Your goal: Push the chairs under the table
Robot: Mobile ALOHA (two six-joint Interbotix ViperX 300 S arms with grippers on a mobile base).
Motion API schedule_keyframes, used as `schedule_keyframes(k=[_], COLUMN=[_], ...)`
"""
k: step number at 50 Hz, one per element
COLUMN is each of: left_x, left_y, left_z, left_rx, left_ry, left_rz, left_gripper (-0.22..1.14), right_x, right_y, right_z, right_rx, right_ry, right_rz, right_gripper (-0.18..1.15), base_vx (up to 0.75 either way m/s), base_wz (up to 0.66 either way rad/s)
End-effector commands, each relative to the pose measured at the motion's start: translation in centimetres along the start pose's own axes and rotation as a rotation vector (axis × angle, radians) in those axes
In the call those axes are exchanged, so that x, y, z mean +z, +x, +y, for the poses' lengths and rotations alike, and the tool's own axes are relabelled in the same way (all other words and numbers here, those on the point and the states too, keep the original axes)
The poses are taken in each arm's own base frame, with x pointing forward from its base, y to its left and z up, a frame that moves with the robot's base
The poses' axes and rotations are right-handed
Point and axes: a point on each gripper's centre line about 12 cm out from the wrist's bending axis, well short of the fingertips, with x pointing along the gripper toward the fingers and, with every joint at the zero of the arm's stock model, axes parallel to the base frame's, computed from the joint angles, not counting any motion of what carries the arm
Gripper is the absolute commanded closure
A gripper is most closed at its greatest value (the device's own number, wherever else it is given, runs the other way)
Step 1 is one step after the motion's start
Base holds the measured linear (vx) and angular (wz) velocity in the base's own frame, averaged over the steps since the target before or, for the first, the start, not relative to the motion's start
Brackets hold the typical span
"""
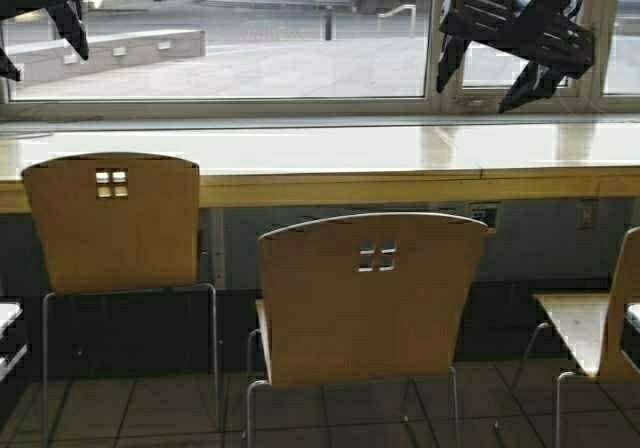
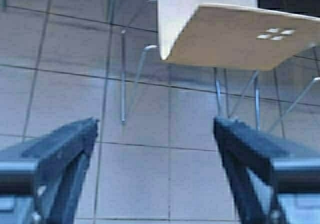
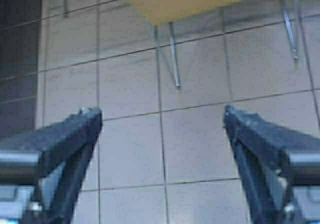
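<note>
Three chairs showed in the high view: the left chair (image 1: 112, 223) tucked close against the table (image 1: 330, 158), the middle chair (image 1: 372, 298) pulled out onto the tiled floor (image 1: 150, 408), and the right chair (image 1: 605, 318) also out, cut by the frame edge. Both claws hung raised above the table with fingers spread wide and holding nothing, the left gripper (image 2: 155, 159) and the right gripper (image 3: 162, 154) each looking down at tiles. A push landing high or off-centre on the curved backrest could, I judged, tip or swivel the middle chair on its thin legs instead of sliding it under.
</note>
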Motion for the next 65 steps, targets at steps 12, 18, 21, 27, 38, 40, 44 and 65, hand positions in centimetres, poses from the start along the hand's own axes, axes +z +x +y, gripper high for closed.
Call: schedule_keyframes(k=[12,18,21,27,38,40,44,65], left_x=[-0.3,-1.9,-2.8,-4.6,-8.0,-8.6,-9.7,-13.9], left_y=[0.5,1.8,2.8,5.2,9.7,10.6,11.9,16.7], left_z=[0.0,-0.2,-0.3,-0.4,-1.6,-2.0,-2.9,-2.9], left_rx=[0.001,0.008,0.019,0.075,0.192,0.21,0.239,0.455], left_ry=[-0.144,-0.317,-0.381,-0.572,-0.797,-0.822,-0.884,-1.242], left_rz=[0.027,0.08,0.1,0.128,0.231,0.254,0.285,0.293], left_gripper=[-0.08,-0.08,-0.08,-0.08,-0.08,-0.08,-0.08,-0.08], right_x=[-1.2,-2.5,-2.7,-2.7,-1.5,-1.2,-0.8,-1.4], right_y=[1.7,3.6,4.8,7.3,10.0,10.2,10.6,15.1], right_z=[-0.3,-0.8,-0.8,0.2,3.2,3.5,3.8,5.0], right_rx=[-0.016,-0.043,-0.052,-0.049,0.0,0.008,0.015,0.038], right_ry=[0.066,0.196,0.272,0.394,0.515,0.537,0.588,0.756], right_rz=[0.052,0.11,0.126,0.147,0.145,0.143,0.144,0.254], right_gripper=[-0.06,-0.06,-0.06,-0.06,-0.06,-0.06,-0.06,-0.06], base_vx=[0.16,0.17,0.17,0.18,0.19,0.21,0.21,0.22], base_wz=[-0.32,-0.27,-0.21,-0.15,-0.09,-0.02,-0.01,0.01])
